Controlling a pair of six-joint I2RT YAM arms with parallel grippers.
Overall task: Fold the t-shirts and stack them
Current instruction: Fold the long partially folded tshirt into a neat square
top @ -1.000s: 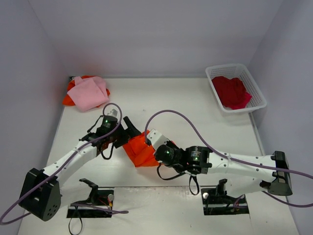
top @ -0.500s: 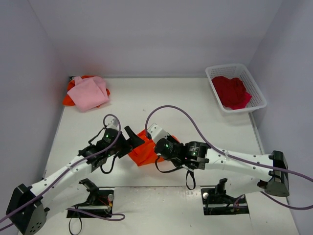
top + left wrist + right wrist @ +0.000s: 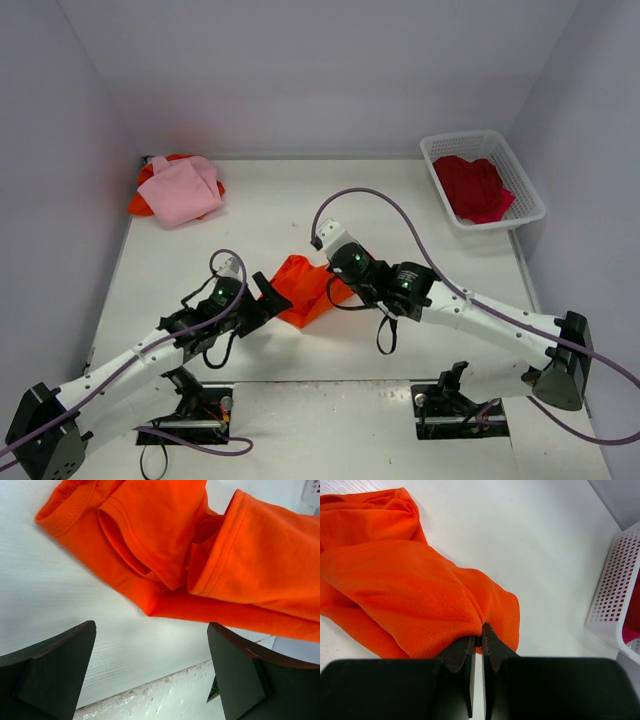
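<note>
The right arm's [image 3: 480, 320] jaws are closed, pinching a fold of the orange shirt [image 3: 405, 590] between the fingertips [image 3: 457, 655]. The left arm's [image 3: 150, 350] jaws stand wide open and hold nothing. Their two dark fingers [image 3: 55, 672] are low over the bench [image 3: 260, 220], with the shirt's hems and a sleeve lying just beyond them.

In the overhead view the orange shirt [image 3: 303, 290] is a crumpled heap near the middle of the bench, slightly toward 6 o'clock. The open left jaws sit just at its 9 o'clock side. The right jaws grip it from 3 o'clock.

A pink shirt [image 3: 182, 190] lies far off at 10 o'clock, near the back left corner. It rests loosely folded on top of a second orange cloth [image 3: 140, 203] that shows around its left edge.

At 2 o'clock, against the right wall, a white basket [image 3: 500, 222] holds a bunched crimson shirt [image 3: 472, 185], well apart from both arms.
</note>
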